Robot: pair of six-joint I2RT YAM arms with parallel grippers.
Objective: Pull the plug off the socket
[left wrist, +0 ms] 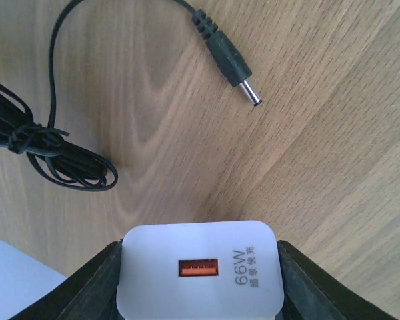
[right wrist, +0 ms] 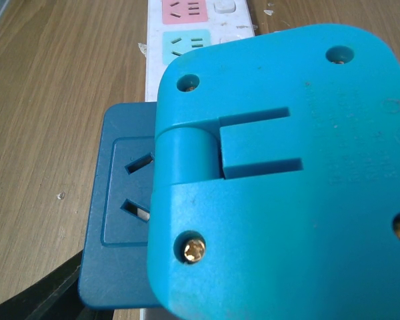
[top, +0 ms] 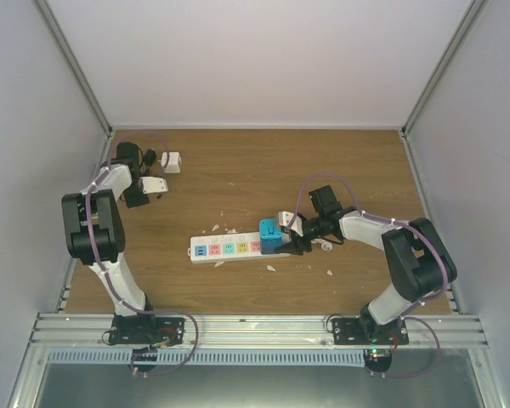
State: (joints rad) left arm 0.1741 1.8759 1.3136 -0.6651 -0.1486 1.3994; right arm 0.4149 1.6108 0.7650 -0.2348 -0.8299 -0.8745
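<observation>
Apparently seated on the right end of the socket point(top: 225, 249), on the tabletop point(top: 340, 161), the blue plug point(right wrist: 280, 180) was pinched by the right claw point(top: 291, 236); the left claw point(top: 151, 188) pinched a white charger point(left wrist: 200, 277) well apart. Nothing pinned the socket, so a pull risked lifting it too. Only the overhead view showed both arms; only the right wrist view showed the plug's screws point(right wrist: 194, 249).
</observation>
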